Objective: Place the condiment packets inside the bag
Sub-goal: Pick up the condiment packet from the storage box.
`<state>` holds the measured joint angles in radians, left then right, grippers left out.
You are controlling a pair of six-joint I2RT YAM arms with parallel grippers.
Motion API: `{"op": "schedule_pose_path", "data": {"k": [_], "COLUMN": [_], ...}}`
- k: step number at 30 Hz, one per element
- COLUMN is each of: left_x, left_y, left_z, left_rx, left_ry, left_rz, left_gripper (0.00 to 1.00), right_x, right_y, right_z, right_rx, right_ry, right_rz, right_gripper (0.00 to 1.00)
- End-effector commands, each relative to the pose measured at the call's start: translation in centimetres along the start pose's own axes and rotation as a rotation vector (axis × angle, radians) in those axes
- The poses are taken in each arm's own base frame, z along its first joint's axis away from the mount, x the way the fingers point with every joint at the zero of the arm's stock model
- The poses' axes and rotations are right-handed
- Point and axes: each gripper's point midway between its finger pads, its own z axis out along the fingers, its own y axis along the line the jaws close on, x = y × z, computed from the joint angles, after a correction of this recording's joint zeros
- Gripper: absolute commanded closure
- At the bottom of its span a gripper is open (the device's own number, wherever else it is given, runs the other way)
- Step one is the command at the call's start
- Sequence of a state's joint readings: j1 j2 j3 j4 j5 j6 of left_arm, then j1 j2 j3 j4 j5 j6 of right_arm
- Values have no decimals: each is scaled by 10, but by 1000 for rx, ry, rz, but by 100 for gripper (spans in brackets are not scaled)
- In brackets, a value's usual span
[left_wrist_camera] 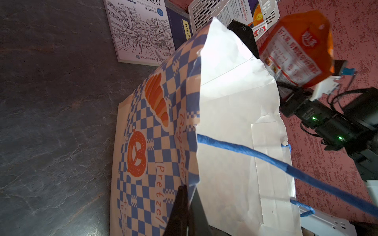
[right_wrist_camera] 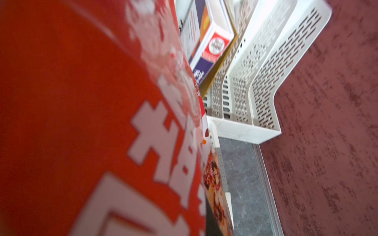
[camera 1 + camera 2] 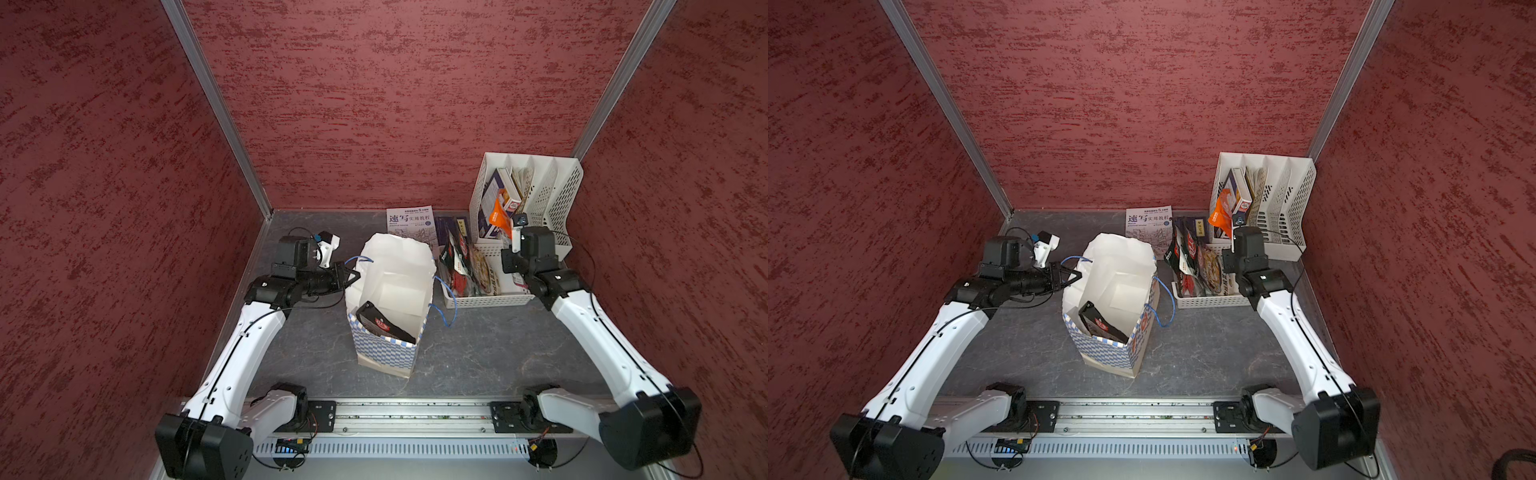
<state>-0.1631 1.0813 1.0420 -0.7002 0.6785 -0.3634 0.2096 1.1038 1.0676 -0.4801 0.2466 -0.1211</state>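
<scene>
**Orange packet in the right fingers, bag mouth held by the left**

Left gripper (image 3: 352,277): its fingers (image 1: 180,204) are together, clamped on the paper rim of the bag (image 3: 386,349), just beside a blue cord handle (image 1: 266,157). The grip holds the mouth open on the side nearest the left arm.

Right gripper (image 1: 290,88): the fingertips are mostly hidden. The left wrist view shows them meeting the lower edge of the orange condiment packet (image 3: 498,217). I judge them closed on that edge. The packet stands raised above the white perforated basket (image 3: 486,300), in front of the file rack (image 3: 557,195) and well apart from the bag.

Other task items: a black packet (image 3: 384,324) leans inside the bag against its near wall. Several more packets (image 3: 461,266) stand in the basket, just beside the bag. The bag is upright on the tabletop (image 3: 498,345), with a sketch booklet (image 3: 409,220) lying behind it.

Handling assessment: the packets look light, soft and glossy. They are likely to flex and to slip under a shallow pinch. The flat sealed border is the firmest place to hold, and the filled middle would bulge away. The bag is thin, creased paper and would tip or collapse if a packet catches its rim.
</scene>
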Motion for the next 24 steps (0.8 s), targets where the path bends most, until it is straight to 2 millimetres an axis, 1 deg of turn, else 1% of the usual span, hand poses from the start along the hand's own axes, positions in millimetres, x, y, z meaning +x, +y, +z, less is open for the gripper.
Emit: {"op": "schedule_pose_path", "data": {"k": [1,3,5,7,9,11,12,13,14,15,16,19,21,24], "left_x": [-8,-8,-8,-7,-7,-6,-6,-7,-7,-7,-7,-6,-6,-6], "left_y": [-10,-10,-11,-10,-10,-10,-10,-10,-10,-10,-10,-11,-11,-12], "left_z": [-5,-5,-5,-5,-5,-5,-5,-5,-5,-5,-5,-5,-5,-6], "left_rx": [13,13,14,12,11,11,12,12,14,14,13,14,15,16], "left_ry": [-21,-21,-21,-21,-22,-22,-20,-22,-21,-22,-22,-21,-19,-20], "left_rz": [48,47,49,46,46,45,44,43,43,42,42,41,43,48], "left_gripper": [100,100,100,100,100,100,100,100,100,100,100,100,100,100], "right_x": [-53,-81,-101,-118,-133,-144,-148,-155,-155,-159,-158,-147,-131,-102], "right_y": [35,54,79,103,127,151,163,171,182,188,197,219,232,250], "right_z": [-67,-111,-154,-191,-219,-237,-243,-252,-252,-252,-249,-236,-225,-217], "right_rx": [-250,-380,-535,-680,-814,-939,-1002,-1054,-1104,-1129,-1152,-1207,-1248,-1333], "right_ry": [-271,-442,-585,-700,-788,-851,-872,-916,-917,-948,-948,-918,-862,-751], "right_rz": [-57,-101,-152,-183,-187,-167,-140,-101,-63,-24,13,79,102,84], "right_gripper": [100,100,100,100,100,100,100,100,100,100,100,100,100,100]}}
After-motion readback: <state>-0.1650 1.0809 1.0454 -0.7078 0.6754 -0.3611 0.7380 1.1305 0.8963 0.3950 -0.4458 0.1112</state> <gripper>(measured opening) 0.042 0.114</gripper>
